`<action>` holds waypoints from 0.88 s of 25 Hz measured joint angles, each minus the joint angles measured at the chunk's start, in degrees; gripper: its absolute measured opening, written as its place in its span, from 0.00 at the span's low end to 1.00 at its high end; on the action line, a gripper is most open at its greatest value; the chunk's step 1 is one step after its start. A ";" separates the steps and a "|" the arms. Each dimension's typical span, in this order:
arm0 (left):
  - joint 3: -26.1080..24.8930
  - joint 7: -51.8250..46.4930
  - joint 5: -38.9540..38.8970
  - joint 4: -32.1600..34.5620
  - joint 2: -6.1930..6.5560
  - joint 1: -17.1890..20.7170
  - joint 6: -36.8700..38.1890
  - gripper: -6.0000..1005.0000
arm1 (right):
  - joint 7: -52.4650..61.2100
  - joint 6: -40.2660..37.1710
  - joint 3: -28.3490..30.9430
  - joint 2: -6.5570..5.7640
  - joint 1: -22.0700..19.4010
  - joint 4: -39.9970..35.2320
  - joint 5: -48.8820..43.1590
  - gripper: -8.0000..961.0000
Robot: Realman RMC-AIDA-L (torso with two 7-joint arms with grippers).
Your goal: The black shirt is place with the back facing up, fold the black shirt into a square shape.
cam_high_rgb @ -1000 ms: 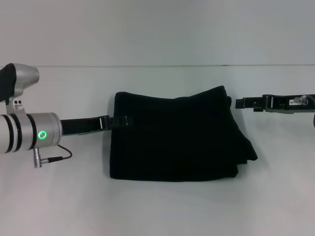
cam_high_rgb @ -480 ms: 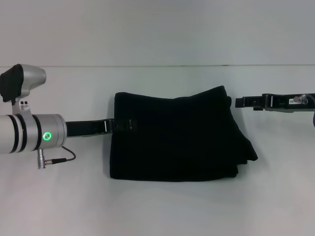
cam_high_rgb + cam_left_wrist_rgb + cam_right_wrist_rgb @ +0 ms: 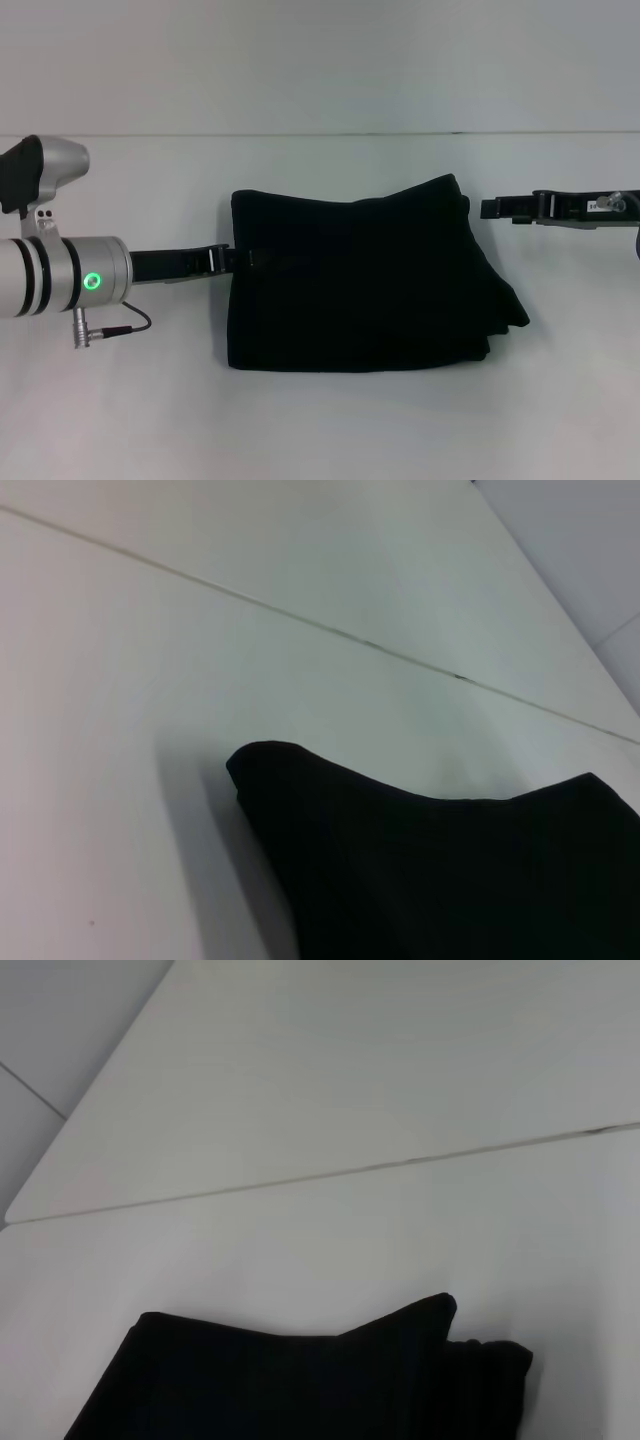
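The black shirt (image 3: 360,280) lies folded into a rough square in the middle of the white table, with no lettering showing. Its right side is uneven, with layers sticking out at the lower right corner. My left gripper (image 3: 245,261) reaches in from the left and lies against the shirt's left edge, its tip merging with the dark fabric. My right gripper (image 3: 488,208) hangs just right of the shirt's upper right corner, apart from it. The shirt also shows in the left wrist view (image 3: 450,880) and in the right wrist view (image 3: 300,1380).
The white table (image 3: 320,430) runs to a seam (image 3: 320,133) at the back. My left arm's silver wrist with a green light (image 3: 60,280) lies low over the table's left side.
My left gripper has slid a little nearer along the shirt's left edge. The shirt's lower right corner has shifted slightly right and nearer. The right arm has not moved.
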 joint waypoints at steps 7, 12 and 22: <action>0.38 -0.02 0.00 0.00 0.00 0.09 0.83 0.31 | 0.00 0.00 0.08 0.00 -0.05 0.00 0.00 0.69; 0.41 -0.02 0.00 0.12 0.00 0.28 1.25 0.14 | 0.00 -0.02 0.08 0.04 -0.15 0.00 0.00 0.69; -0.20 -0.32 0.00 3.95 0.67 1.55 3.43 0.16 | -0.09 -0.36 0.20 -0.01 -0.25 0.00 0.00 0.69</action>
